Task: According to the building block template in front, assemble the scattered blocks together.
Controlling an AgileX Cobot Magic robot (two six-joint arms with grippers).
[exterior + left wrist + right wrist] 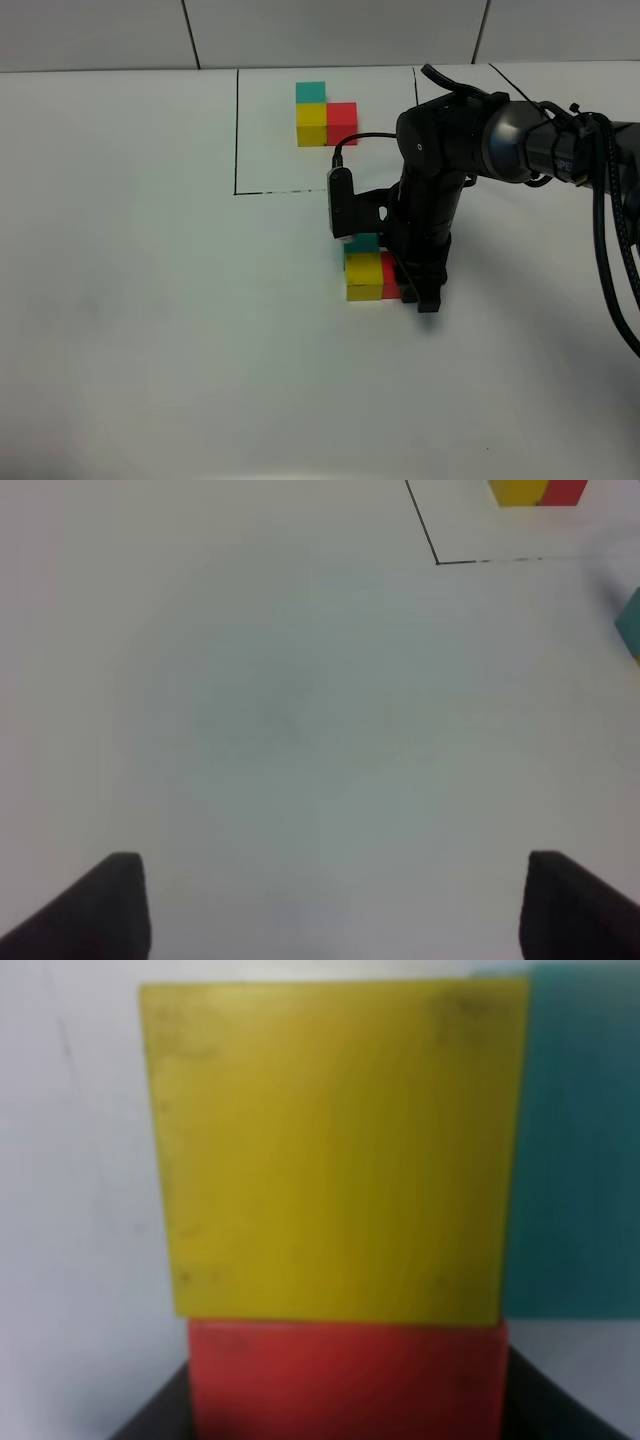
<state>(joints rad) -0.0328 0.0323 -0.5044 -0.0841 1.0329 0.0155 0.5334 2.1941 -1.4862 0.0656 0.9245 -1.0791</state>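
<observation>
1. Nearest the lens, right wrist view: plain yellow cube (335, 1150), face filling much of the frame, edges crisp, faint scuffs.
2. Left side: left gripper (330, 905) hanging over bare white tabletop (250, 710), dark fingertips spread wide, nothing between them. Well apart from the blocks.
3. Centre, overhead: scattered blocks, unframed. Plain teal cube (362, 241) behind the yellow cube, red cube (389, 278) to its right, all three touching. L-shape appears to match the template.
4. Farther back: building block template (325, 114), teal-yellow-red L inside thin black drawn rectangle (237, 130). Untouched, well apart from the working cluster.
5. Right: right gripper (412, 290) down at the red cube, jaws pressed together. Red cube (345, 1380) sits between dark finger edges in the wrist view; not an actual pinch.
6. Handling, judged: rigid, light, smooth-faced cubes, probably plastic or painted wood. Not fragile, likely slippery, prone to sliding or twisting when nudged off-centre.
7. Grip advice: two opposite flat faces, centred, fingers square to the face. Corner grabs likely to spin it out. Neighbours touching, so only outer faces free.
</observation>
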